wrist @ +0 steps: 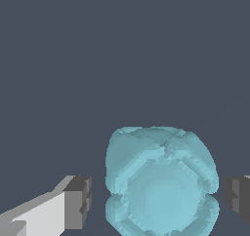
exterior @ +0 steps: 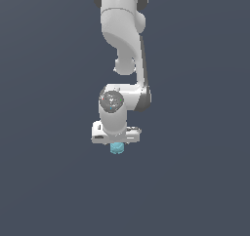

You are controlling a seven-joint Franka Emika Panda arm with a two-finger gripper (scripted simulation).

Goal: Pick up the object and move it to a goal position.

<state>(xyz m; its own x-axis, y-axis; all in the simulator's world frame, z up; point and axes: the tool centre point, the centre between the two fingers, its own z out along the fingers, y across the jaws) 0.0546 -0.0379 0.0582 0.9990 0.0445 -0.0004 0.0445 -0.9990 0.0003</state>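
Overhead, claw (wrist: 157, 201) down, straddling object (wrist: 161, 181)

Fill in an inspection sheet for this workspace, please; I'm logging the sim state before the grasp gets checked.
Surface: plain dark grey-blue ground, no markings seen.
Job's things: small light cyan-blue faceted ball-like lump, directly under the gripper in the exterior view; no goal marker seen.
Clutter: nothing seen.
Grippers: white robot gripper straddles the lump; one dark grey finger pad on each side, with a visible gap between each pad and the lump, so open and not yet gripping.
Cables: nothing seen.
Surroundings: white arm comes down from the top of the exterior view; uniform dark background otherwise.
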